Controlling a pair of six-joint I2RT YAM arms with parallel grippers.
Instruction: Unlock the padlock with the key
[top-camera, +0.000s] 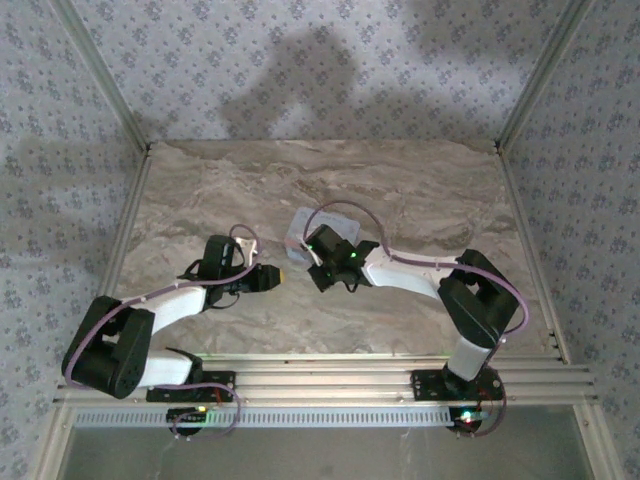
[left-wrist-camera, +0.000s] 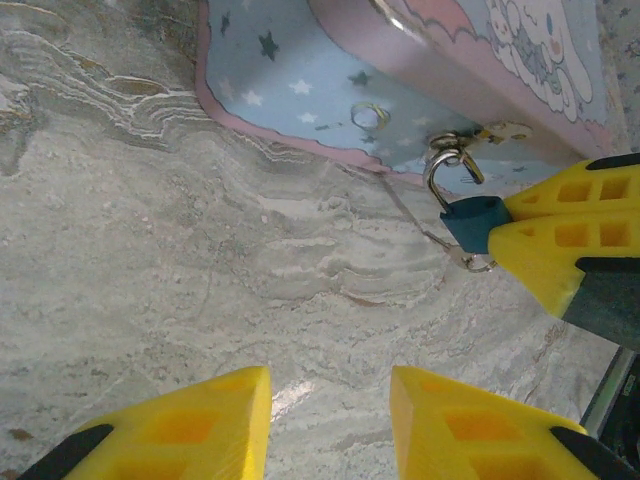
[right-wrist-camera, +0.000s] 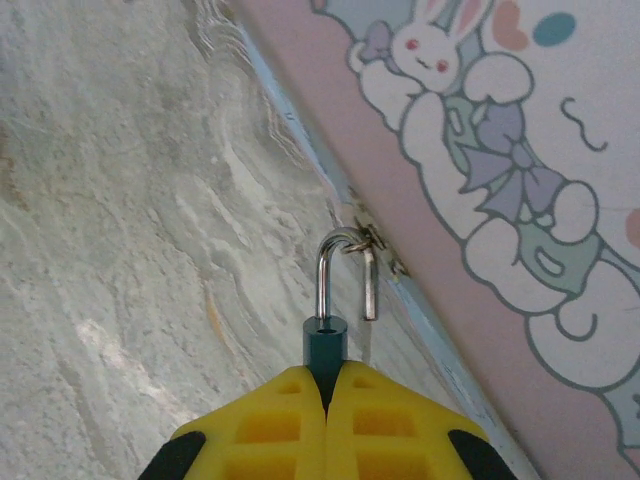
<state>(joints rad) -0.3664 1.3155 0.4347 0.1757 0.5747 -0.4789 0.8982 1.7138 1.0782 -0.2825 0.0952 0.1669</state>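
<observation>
The padlock (right-wrist-camera: 325, 338) has a small teal body and a silver shackle (right-wrist-camera: 340, 242). That shackle is hooked through the hasp on the edge of the tin (right-wrist-camera: 480, 150). One leg of the shackle hangs free of the body, so it stands open. My right gripper (right-wrist-camera: 327, 372) is shut on the padlock body (left-wrist-camera: 470, 220). Lower in the left wrist view, my left gripper (left-wrist-camera: 330, 400) is open over bare marble with nothing between its fingers. A thin wire ring (left-wrist-camera: 478, 265) hangs under the padlock. The key itself is hidden.
The grey-blue tin (top-camera: 300, 222) with a cartoon rabbit lid lies at the middle of the marble table (top-camera: 420, 190). The two arms meet just in front of it. Patterned walls and metal rails (top-camera: 300, 370) enclose the table.
</observation>
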